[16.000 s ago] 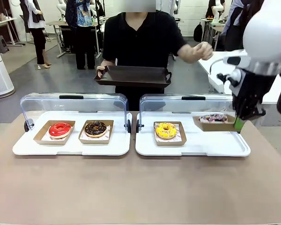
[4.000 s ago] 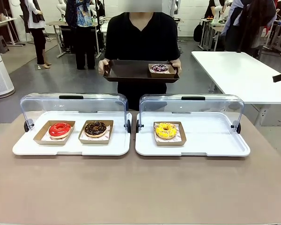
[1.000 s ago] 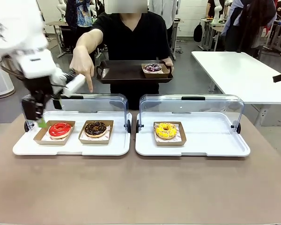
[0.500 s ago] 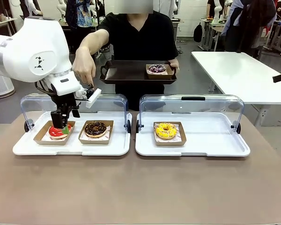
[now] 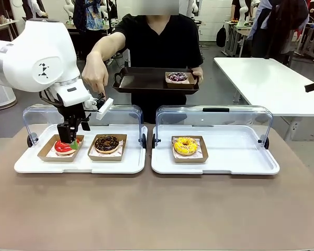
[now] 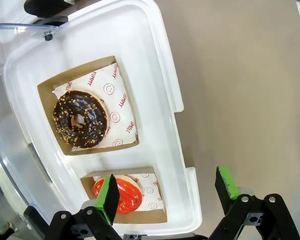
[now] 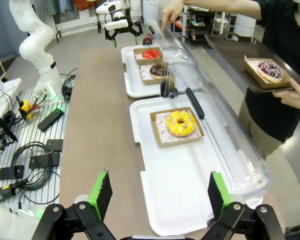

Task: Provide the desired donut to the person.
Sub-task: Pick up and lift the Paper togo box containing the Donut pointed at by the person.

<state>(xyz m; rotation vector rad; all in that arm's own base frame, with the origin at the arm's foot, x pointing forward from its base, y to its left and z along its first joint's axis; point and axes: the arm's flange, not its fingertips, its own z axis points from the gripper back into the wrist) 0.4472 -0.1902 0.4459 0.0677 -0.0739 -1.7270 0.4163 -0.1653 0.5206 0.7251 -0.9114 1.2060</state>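
Note:
The person [image 5: 154,39] stands at the far side and holds a dark tray [image 5: 141,81] in one hand, with a purple donut [image 5: 177,77] in its box. The other hand [image 5: 94,78] points down over the left case. A red donut [image 5: 64,147] and a chocolate donut [image 5: 107,143] sit in paper boxes on the left white tray [image 5: 78,164]. My left gripper [image 5: 68,140] hangs open just over the red donut [image 6: 121,194]. Its fingers straddle that box's outer edge, one green pad [image 6: 109,204] over the donut. My right gripper [image 7: 159,195] is open and holds nothing, back from the right tray.
A yellow donut [image 5: 185,145] sits in its box on the right white tray [image 5: 235,157]. Both clear lids [image 5: 214,117] stand raised at the back of the trays. The brown tabletop [image 5: 157,209] stretches in front. Cables and boxes lie beside the table [image 7: 35,150].
Over the last few seconds my left arm swung in from the left and came down over the red donut. Since half a second ago it has barely moved. The person's pointing hand stays up.

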